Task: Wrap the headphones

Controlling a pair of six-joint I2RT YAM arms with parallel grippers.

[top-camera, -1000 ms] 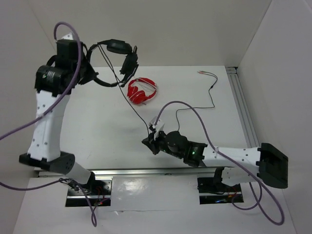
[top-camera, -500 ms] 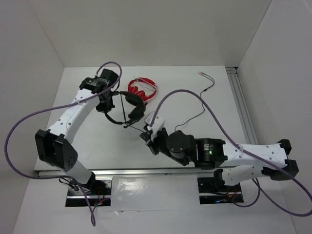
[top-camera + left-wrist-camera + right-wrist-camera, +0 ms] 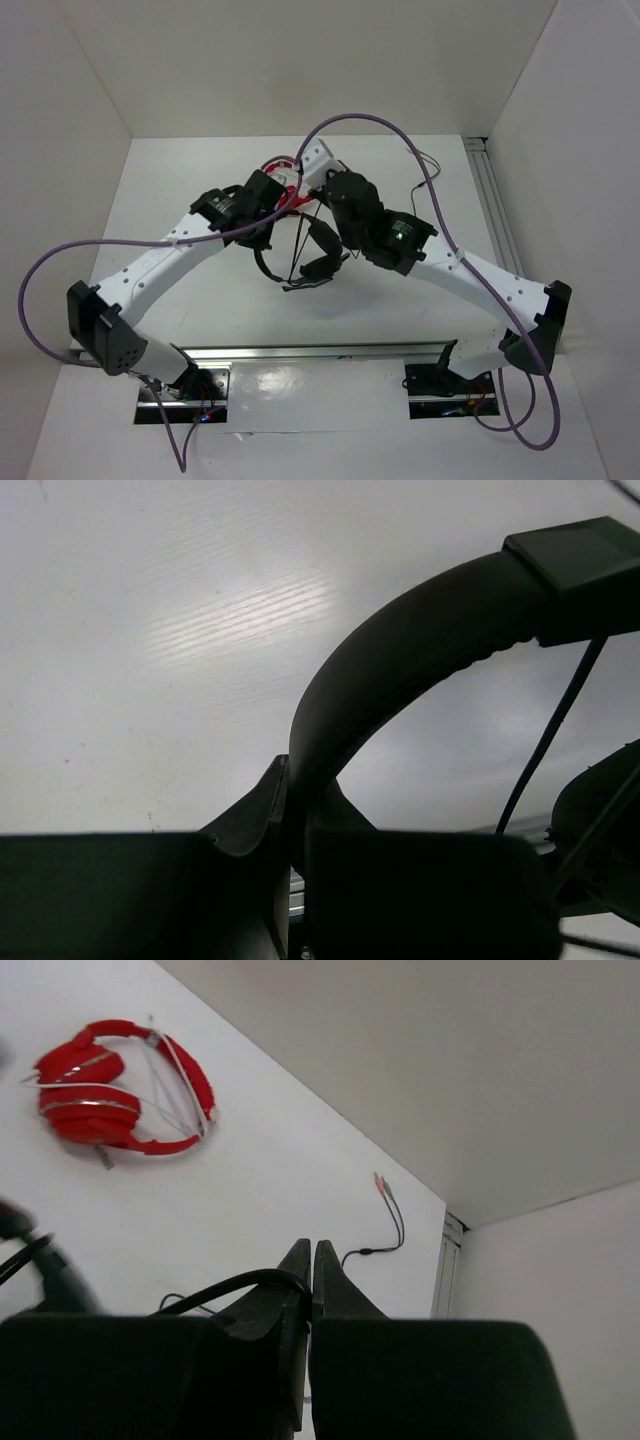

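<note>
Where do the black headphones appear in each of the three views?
Top external: black headphones in the middle, between both claws.
Left wrist: the headband arcs from the left claw up to the right.
Right wrist: only the thin cable, pinched in the right claw.
Shared landmark: the white table.

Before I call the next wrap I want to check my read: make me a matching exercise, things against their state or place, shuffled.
1. left gripper
2. right gripper
3. red headphones
4. plugs

A. on the table near the rail at the right edge
B. shut on the thin dark cable
C. shut on the black headband
D. partly hidden between the two grippers in the top view

Pairs: 1-C, 2-B, 3-D, 4-A
</note>
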